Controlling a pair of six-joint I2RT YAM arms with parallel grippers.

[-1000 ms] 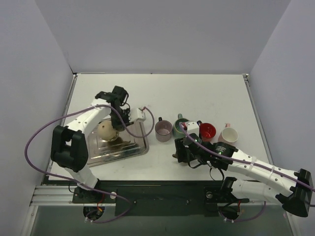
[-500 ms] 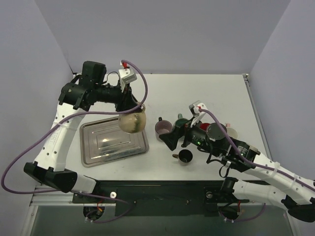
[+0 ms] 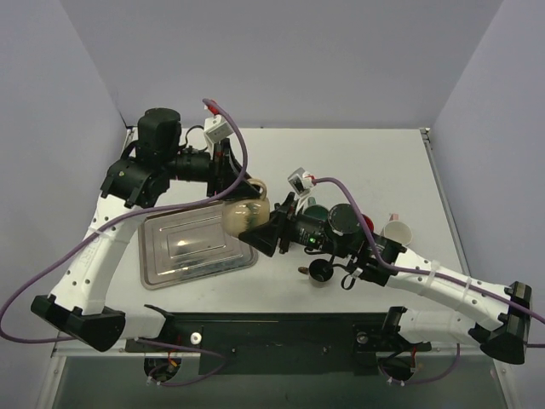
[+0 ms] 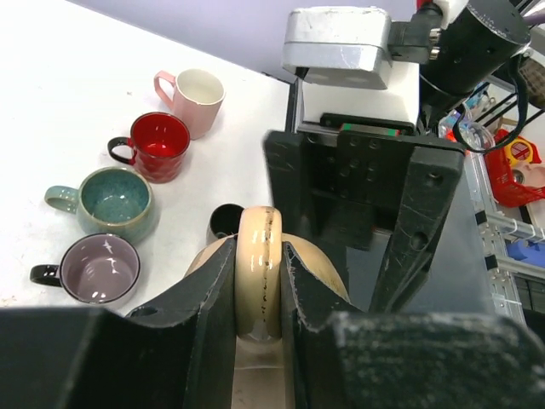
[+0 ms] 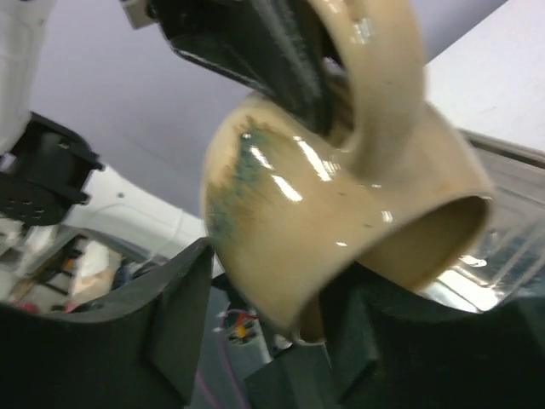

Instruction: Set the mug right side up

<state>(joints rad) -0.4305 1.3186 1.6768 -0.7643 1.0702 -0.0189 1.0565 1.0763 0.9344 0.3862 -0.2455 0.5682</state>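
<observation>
The cream mug (image 3: pixel 244 213) hangs in the air over the right edge of the metal tray (image 3: pixel 183 256), tilted on its side. My left gripper (image 3: pixel 241 183) is shut on its handle; in the left wrist view the fingers (image 4: pixel 213 290) pinch the handle loop (image 4: pixel 258 264). My right gripper (image 3: pixel 258 236) has reached in from the right and is open, with one jaw inside the mug's mouth and one outside. In the right wrist view the mug's mouth (image 5: pixel 443 239) faces down and to the right. I cannot tell if the right jaws touch the mug.
Four upright mugs stand in a row right of the tray: purple (image 4: pixel 100 268), teal (image 4: pixel 115 200), red (image 4: pixel 157 141) and pink (image 4: pixel 196 94). A small black mug (image 3: pixel 321 272) stands near the front edge under my right arm.
My left gripper lifted the cream mug off the tray and carried it right. My right arm left the black mug and swung left, putting its open jaws astride the mug's rim.
</observation>
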